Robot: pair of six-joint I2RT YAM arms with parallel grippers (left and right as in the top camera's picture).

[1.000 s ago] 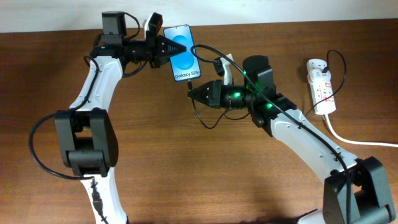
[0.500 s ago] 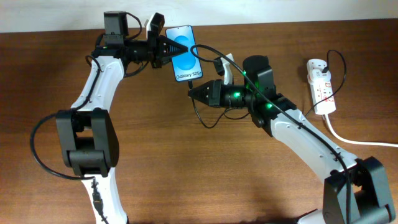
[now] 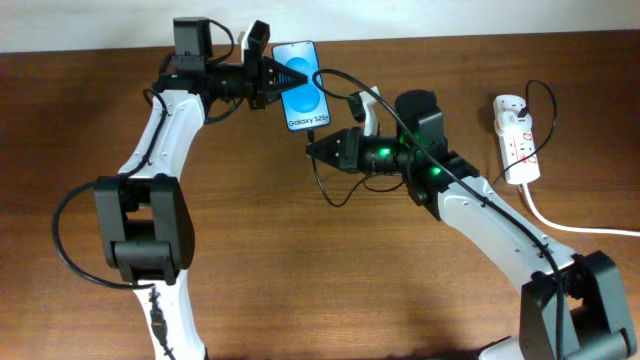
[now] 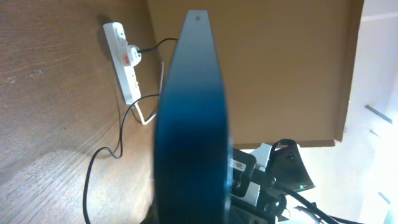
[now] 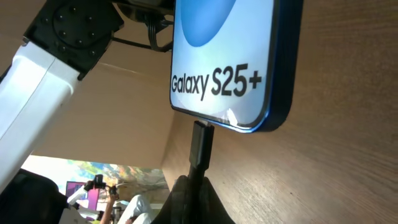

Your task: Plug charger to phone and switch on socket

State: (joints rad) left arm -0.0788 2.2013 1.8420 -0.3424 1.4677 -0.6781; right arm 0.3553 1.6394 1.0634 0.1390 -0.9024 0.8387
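The phone (image 3: 301, 84), blue screen with black "Galaxy S25+" text, is held above the table at the back. My left gripper (image 3: 270, 79) is shut on its left edge; the left wrist view shows the phone (image 4: 193, 118) edge-on. My right gripper (image 3: 313, 148) is shut on the charger's black plug (image 5: 201, 146), whose tip touches the phone's (image 5: 224, 56) bottom edge. The black charger cable (image 3: 330, 190) loops on the table below. The white socket strip (image 3: 515, 138) lies at the far right, and shows in the left wrist view (image 4: 122, 59).
The socket's thick white cord (image 3: 570, 225) runs off to the right edge. A black cable arcs from the strip's plug (image 3: 545, 95) under the right arm. The table's back edge meets a pale wall (image 3: 450, 15).
The left gripper has carried the phone a little to the right, toward the right gripper. The right gripper with the plug has edged slightly right; the plug tip now meets the phone's bottom edge.
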